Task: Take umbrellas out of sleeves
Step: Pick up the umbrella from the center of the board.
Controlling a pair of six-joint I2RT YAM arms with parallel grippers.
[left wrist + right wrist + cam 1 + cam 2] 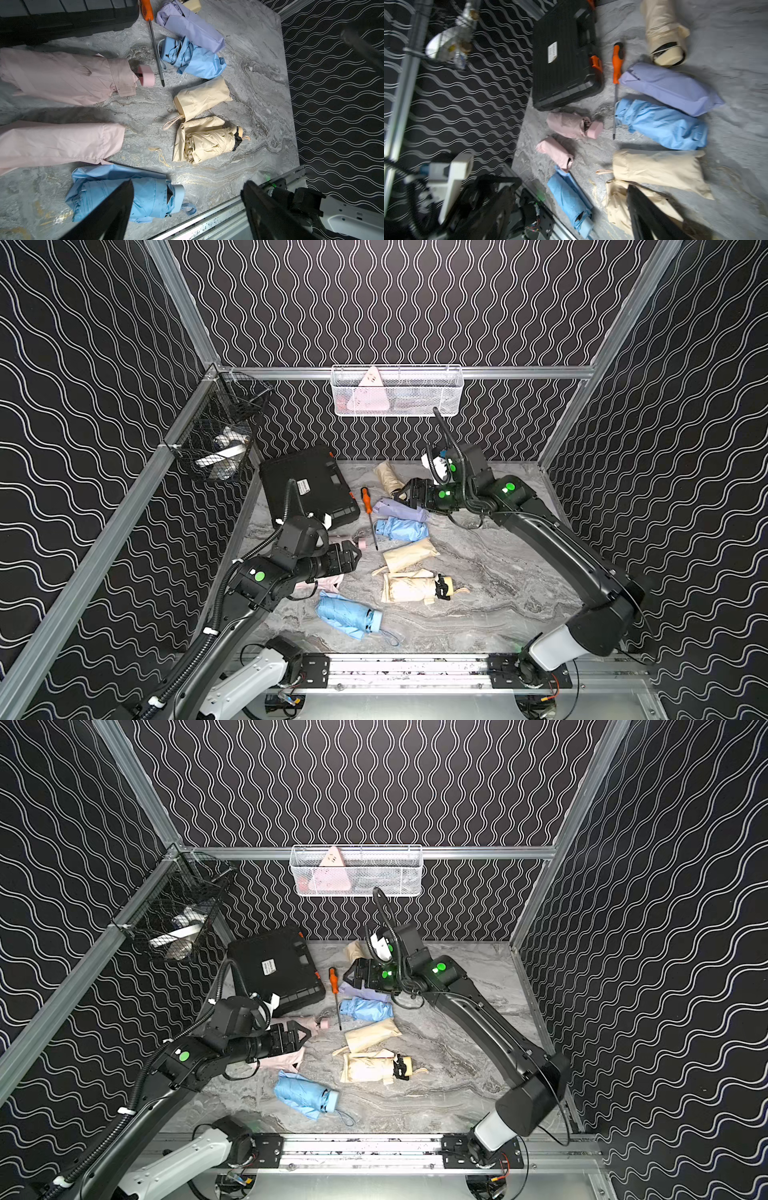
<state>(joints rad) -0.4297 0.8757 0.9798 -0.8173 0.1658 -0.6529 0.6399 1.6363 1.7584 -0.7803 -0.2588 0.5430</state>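
Observation:
My left gripper (356, 554) (188, 185) hovers open and empty above a bare pink umbrella (62, 76), beside its flat pink sleeve (58, 143). A bare light blue umbrella (347, 616) lies on its sleeve near the front. A bare cream umbrella (411, 588) rests on its own sleeve. Filled sleeves lie in a row: lilac (401, 508), light blue (402, 529) and cream (409, 553). My right gripper (405, 492) (571, 185) is open and empty, high above the lilac sleeve's far end. Another cream umbrella (388, 477) lies at the back.
A black hard case (309, 489) sits at the back left, with an orange-handled screwdriver (369, 514) beside it. A white wire basket (397, 391) hangs on the back wall and a black one (220, 435) on the left wall. A metal rail (407, 668) runs along the front edge.

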